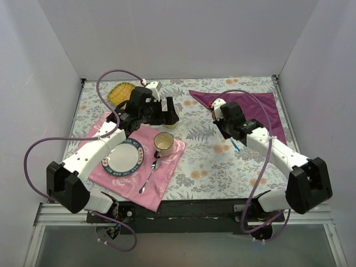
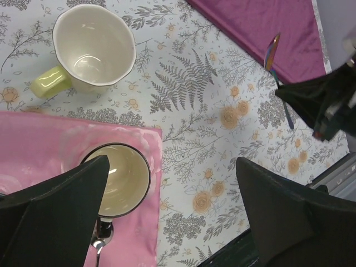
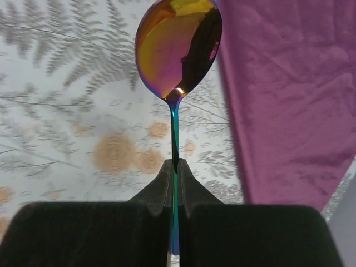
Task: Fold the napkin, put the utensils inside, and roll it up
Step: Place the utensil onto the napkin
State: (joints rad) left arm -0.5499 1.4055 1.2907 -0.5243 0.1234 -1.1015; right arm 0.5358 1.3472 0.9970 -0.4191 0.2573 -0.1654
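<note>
the right claw (image 3: 175, 167) is clamped on the thin blue-green handle of the utensil (image 3: 178, 47). the utensil's long axis runs straight out ahead of the claw, rounded head foremost. the napkin (image 3: 289, 100) lies just to the right of that head, at the far right of the worktop (image 1: 211, 161), so the right arm is much the nearer. the napkin is plain dark magenta satin and seems folded into a triangle, though the arm hides part of it. the utensil's head gleams purple and gold. the left claw (image 2: 172, 214) stands wide apart.
</note>
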